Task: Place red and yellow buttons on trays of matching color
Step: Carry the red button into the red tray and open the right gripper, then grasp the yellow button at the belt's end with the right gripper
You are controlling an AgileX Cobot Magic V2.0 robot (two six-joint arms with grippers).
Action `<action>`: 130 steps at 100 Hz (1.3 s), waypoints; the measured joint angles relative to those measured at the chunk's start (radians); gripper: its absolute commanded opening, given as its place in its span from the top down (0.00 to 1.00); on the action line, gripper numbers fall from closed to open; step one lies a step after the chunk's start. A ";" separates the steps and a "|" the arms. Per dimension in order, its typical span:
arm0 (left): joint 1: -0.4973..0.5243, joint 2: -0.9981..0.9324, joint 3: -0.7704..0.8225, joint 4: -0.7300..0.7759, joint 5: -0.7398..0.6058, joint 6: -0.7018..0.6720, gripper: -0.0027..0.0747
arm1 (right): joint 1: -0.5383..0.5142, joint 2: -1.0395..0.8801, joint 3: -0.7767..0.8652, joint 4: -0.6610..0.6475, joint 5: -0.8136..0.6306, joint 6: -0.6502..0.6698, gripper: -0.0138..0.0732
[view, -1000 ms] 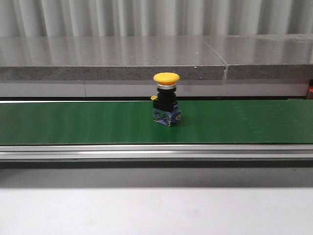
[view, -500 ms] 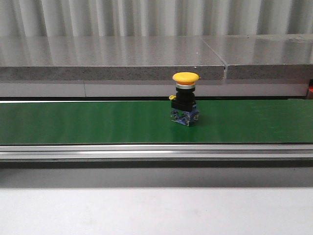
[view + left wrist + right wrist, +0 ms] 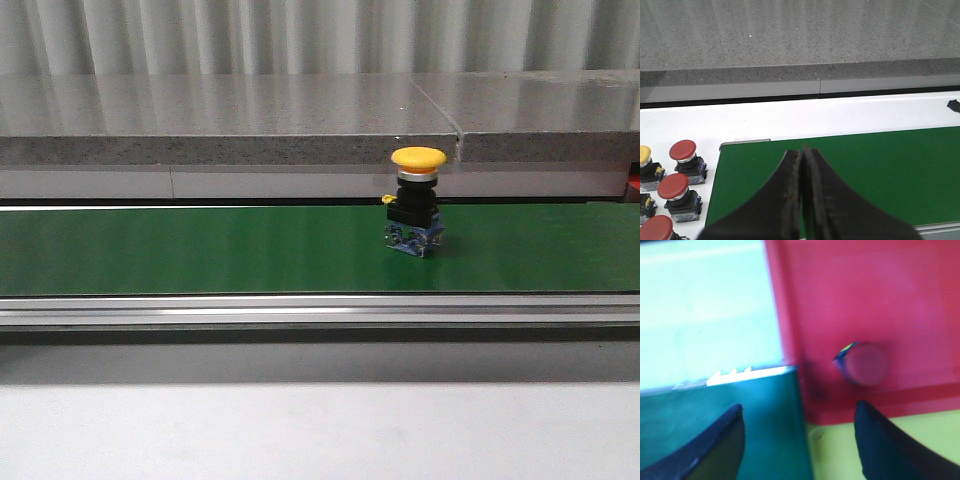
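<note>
Green belt (image 3: 200, 250) — upright yellow-capped button (image 3: 415, 205), black-bodied.

- A green belt (image 3: 200, 250) spans the front view from 9 to 3 o'clock.
- A metal rail (image 3: 300, 310) runs along its near edge.
- A grey stone ledge (image 3: 220, 115) lies behind the belt, with a seam (image 3: 440, 110) toward 1 o'clock.
- The white counter (image 3: 300, 430) fills 6 o'clock.

Button (image 3: 417, 203) stands upright on belt (image 3: 200, 250), right of centre.
</note>
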 measured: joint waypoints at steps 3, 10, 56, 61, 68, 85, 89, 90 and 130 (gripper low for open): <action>0.000 0.000 0.000 0.000 0.000 0.000 0.99 | 0.014 -0.017 0.021 0.000 0.002 -0.002 0.29; 0.000 0.000 0.000 0.000 0.000 0.000 0.99 | 0.046 -0.062 0.090 0.000 0.003 -0.009 0.29; 0.000 0.000 0.001 0.000 0.000 0.000 0.99 | 0.285 -0.310 0.468 0.007 -0.056 -0.019 0.29; 0.000 0.000 0.001 0.000 0.000 0.000 0.99 | 0.316 -0.310 0.475 0.007 -0.056 -0.021 0.29; 0.000 0.000 0.001 0.000 0.000 0.000 0.99 | 0.359 -0.310 0.478 0.008 -0.067 -0.029 0.29; 0.000 0.000 0.001 0.000 0.000 0.000 0.99 | 0.459 -0.308 0.478 0.015 -0.153 -0.038 0.29; 0.000 0.000 0.001 0.000 0.000 0.000 0.99 | 0.478 -0.299 0.478 0.020 -0.174 -0.041 0.29; 0.000 0.000 0.001 0.000 0.000 0.000 0.99 | 0.481 -0.297 0.478 0.020 -0.177 -0.041 0.29; 0.000 0.000 0.001 0.000 0.000 0.000 0.99 | 0.539 -0.137 0.357 0.047 -0.217 -0.041 0.29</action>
